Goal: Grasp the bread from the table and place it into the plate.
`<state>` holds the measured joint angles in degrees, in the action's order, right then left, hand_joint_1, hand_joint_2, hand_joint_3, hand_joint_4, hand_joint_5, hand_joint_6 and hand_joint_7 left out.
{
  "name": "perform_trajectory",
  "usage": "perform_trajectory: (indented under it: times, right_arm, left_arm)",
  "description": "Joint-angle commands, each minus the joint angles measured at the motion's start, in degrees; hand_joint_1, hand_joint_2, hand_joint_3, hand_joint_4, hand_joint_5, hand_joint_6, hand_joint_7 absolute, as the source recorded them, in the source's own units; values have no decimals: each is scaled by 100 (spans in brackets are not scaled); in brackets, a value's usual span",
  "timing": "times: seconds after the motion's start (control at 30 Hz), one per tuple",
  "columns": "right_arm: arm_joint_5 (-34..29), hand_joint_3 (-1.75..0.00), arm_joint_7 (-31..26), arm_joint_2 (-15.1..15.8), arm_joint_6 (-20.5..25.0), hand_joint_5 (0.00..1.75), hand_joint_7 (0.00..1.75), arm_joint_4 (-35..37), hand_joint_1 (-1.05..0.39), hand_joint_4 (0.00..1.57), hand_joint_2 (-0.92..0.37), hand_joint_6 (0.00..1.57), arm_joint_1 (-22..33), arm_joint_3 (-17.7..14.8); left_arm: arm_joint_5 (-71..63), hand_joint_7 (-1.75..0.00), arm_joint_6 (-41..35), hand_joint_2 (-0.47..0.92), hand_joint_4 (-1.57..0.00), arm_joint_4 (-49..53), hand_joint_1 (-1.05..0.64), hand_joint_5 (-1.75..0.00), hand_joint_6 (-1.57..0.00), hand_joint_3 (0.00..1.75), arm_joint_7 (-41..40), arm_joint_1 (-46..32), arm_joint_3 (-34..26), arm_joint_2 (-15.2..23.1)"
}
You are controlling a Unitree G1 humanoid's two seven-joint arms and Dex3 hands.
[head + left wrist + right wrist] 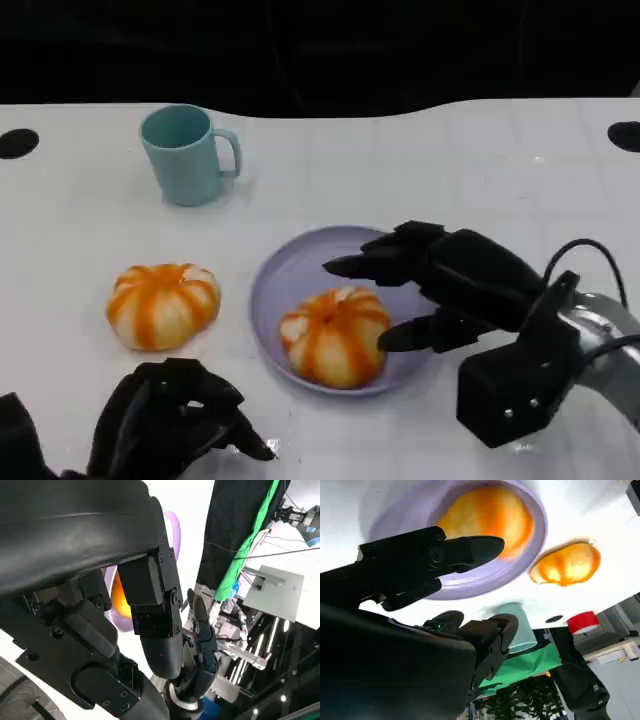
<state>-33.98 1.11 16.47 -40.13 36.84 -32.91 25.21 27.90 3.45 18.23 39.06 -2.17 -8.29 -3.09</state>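
Two orange-striped round breads are seen, neither with a clear long axis: one bread on the table [163,304], then the bread in the plate [335,335], domed side up inside the purple plate [275,285]. Left hand [170,420] is curled, empty; right hand [440,285] is spread wide, holding nothing, over the plate's right side.

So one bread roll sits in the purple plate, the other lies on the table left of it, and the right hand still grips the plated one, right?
Not quite. The right hand is open beside the bread roll in the purple plate, fingers spread and not holding it, as the head view shows. The other bread roll does lie on the table, left of the plate.
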Motion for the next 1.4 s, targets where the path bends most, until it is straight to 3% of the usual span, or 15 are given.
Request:
perform_trajectory:
  times: [0.03, 0.3, 0.63, 0.77, 0.93, 1.03, 1.13, 1.4]
  right_arm:
    - [330, -17, 329, 356, 83, 42, 0, -597, -61, 9, -92, 35, 362, -245]
    - [1322, -16, 1066, 653, 338, 48, 2, -1823, -55, 16, -92, 40, 1264, -764]
    - [2194, -12, 1652, 812, 423, 60, 8, -2527, -44, 43, -92, 55, 2151, -1176]
    - [2637, -9, 1834, 789, 479, 69, 13, -2744, -32, 53, -92, 67, 2536, -1365]
    - [3302, -11, 2095, 709, 689, 93, 19, -3018, -15, 55, -92, 81, 2949, -1557]
    - [3469, -24, 2191, 716, 842, 120, 38, -3204, -11, 55, -90, 84, 3140, -1651]
    - [3644, -40, 2256, 694, 1076, 137, 83, -3378, -11, 56, -83, 70, 3327, -1764]
    - [4203, -65, 2552, 700, 1881, 161, 125, -3983, -14, 57, -74, 59, 3877, -2007]
  left_arm:
    - [-2, -23, 6, 57, -157, -32, -102, -51, -157, 0, -37, -28, -35, 80]
    - [26, -22, -18, 57, -157, -32, -100, -50, -157, 0, -9, -25, -33, 80]
    - [49, -21, 18, 57, -157, 2, -99, -49, -157, 0, 4, -11, -43, 83]
    - [68, -22, -5, 57, -157, 3, -99, -50, -157, 0, 3, 0, -56, 82]
    - [51, -21, 6, 57, -157, 9, -99, -51, -157, 0, 6, 12, -54, 91]
    - [36, -21, -5, 58, -157, 2, -99, -51, -157, 1, -9, 13, -45, 95]
    - [50, -20, -53, 57, -157, -19, -99, -51, -157, 0, -47, 15, -44, 79]
    - [81, -17, -110, 57, -157, -47, -99, -50, -157, 0, -39, 13, -55, 82]
